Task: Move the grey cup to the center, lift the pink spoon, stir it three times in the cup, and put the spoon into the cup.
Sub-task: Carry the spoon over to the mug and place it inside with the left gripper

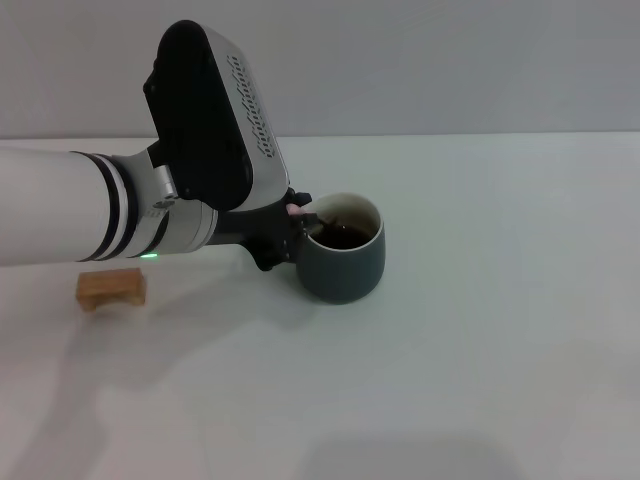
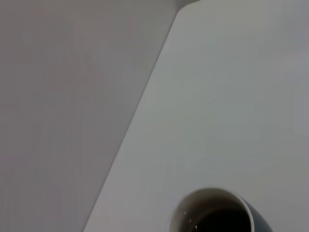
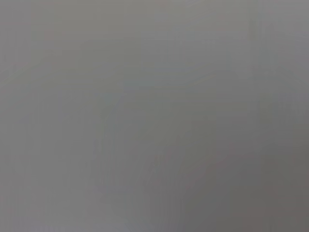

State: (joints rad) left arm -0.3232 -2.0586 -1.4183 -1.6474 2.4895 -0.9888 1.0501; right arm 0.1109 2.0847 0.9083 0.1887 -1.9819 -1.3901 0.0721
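The grey cup (image 1: 343,262) stands on the white table near the middle, with dark brown liquid inside. Its pale rim also shows in the left wrist view (image 2: 210,194). My left gripper (image 1: 294,216) is at the cup's left rim, shut on the pink spoon (image 1: 298,210). Only a small pink bit of the handle shows between the fingers. The spoon's grey neck slants down into the liquid, and its bowl is hidden there. My right gripper is out of view; the right wrist view shows only plain grey.
A small wooden block (image 1: 111,288) lies on the table to the left, below my left forearm (image 1: 90,205). The white table (image 1: 500,330) stretches right and forward of the cup. A pale wall stands behind.
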